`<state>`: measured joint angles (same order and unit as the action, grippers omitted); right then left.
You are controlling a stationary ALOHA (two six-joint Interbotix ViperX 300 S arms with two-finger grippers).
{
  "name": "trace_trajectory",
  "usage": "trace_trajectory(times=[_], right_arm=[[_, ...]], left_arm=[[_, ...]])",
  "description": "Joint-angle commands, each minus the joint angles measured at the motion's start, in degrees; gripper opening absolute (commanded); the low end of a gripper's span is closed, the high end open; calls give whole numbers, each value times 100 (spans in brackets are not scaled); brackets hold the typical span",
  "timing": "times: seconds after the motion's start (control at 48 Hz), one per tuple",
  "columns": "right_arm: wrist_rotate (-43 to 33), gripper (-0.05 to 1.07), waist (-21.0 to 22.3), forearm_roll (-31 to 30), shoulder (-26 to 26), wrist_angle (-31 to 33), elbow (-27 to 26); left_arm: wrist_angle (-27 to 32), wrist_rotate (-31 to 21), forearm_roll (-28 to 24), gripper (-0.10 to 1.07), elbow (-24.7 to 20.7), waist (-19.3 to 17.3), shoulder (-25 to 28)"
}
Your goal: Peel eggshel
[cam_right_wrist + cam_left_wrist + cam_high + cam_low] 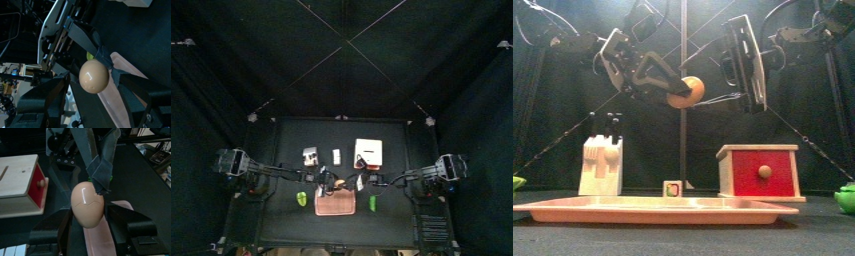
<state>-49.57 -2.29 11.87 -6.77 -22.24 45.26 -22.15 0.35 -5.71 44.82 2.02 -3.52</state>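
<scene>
Egg with eggshel (684, 93) intact apart from a crack line, held in the air above the pink board (647, 209) near the table's front edge, pinched at once by left gripper (88, 203) and right gripper (95, 75), one on each side.

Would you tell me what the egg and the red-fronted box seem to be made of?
The egg: a smooth, glossy tan shell with a jagged crack line across it, so it looks like plastic, a toy egg rather than real eggshell. The red-fronted box: pale unfinished wood with visible edges, a red-painted front and a round knob.
</scene>
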Motion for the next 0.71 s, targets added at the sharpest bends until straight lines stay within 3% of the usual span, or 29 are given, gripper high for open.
trace_trajectory(times=[0.0,0.688], right_arm=[[18,96,26,0,-149,-53,-123],[9,84,18,-9,-35,-35,-141]], left_arm=[[-70,0,-9,53,-105,-18,-35],[-132,0,-9,53,-97,-18,-26]])
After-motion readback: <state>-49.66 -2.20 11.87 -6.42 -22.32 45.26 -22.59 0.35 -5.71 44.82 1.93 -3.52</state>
